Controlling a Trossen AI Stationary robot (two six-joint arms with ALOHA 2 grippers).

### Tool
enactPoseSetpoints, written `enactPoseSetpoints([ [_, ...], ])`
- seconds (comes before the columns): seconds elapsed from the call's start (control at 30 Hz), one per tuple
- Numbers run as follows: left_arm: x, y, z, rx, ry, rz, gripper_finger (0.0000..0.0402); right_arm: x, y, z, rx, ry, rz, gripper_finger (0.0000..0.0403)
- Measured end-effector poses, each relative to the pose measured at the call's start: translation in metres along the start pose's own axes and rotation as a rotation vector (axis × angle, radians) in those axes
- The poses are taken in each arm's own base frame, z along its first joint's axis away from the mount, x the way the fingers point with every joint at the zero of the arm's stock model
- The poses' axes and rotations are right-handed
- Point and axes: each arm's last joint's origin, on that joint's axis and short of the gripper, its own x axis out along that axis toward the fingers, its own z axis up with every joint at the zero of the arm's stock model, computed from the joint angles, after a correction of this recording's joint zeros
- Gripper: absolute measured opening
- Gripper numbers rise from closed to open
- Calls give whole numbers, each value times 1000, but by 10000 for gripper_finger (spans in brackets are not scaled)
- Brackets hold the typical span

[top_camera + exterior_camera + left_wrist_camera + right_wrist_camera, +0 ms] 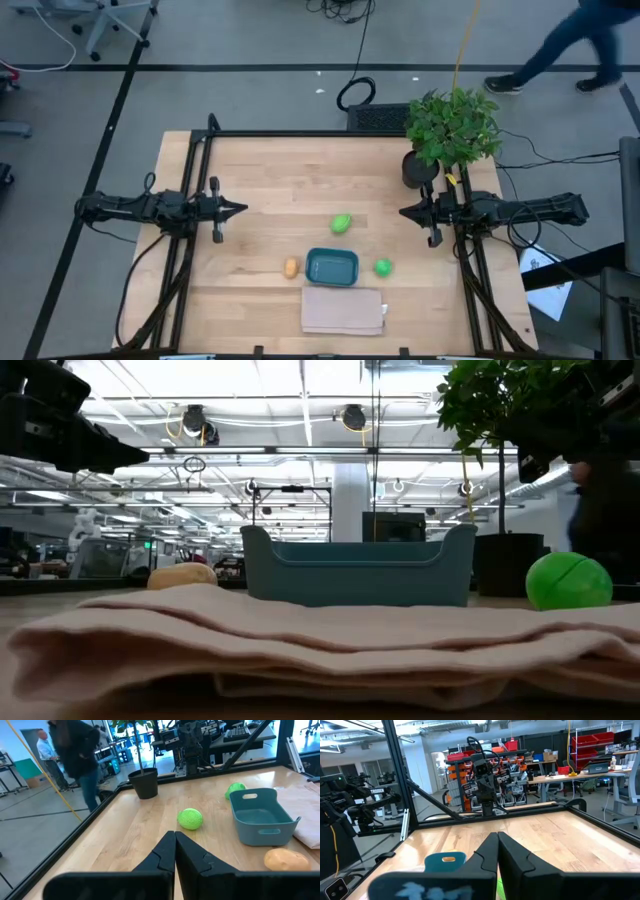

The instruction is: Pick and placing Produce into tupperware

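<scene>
The teal-blue tupperware (332,266) sits on the table near the front middle, with nothing inside it in the left wrist view (260,815). A lime-green piece (341,223) lies behind it, a bright green ball (382,267) to its right, and a yellow-orange piece (290,267) to its left. My left gripper (240,209) is shut at the table's left side, pointing level toward the middle. My right gripper (405,212) is shut at the right side, facing it. Neither touches anything.
A folded tan cloth (342,310) lies at the front edge, just before the tupperware. A potted leafy plant (450,130) stands at the back right, close to my right arm. A black frame (300,134) rims the table. A person walks beyond the far right corner.
</scene>
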Motion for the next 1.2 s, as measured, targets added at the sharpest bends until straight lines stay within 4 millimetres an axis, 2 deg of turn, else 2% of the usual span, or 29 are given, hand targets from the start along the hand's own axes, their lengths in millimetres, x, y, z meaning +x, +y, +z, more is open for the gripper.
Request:
enactPoseSetpoints([
  [0.7, 0, 0, 0, -5, -3, 0, 10, 0, 0, 0, 0, 0, 0, 0],
  [0.83, 0, 0, 1, -60, -5, 0, 10, 0, 0, 1, 1, -9, 1, 0],
  [1.03, 0, 2, 11, -157, -112, 12, 10, 0, 0, 2, 2, -23, 3, 0],
  [1.2, -1, 3, 15, -298, -151, 6, 10, 0, 1, 6, 13, -64, 9, 0],
])
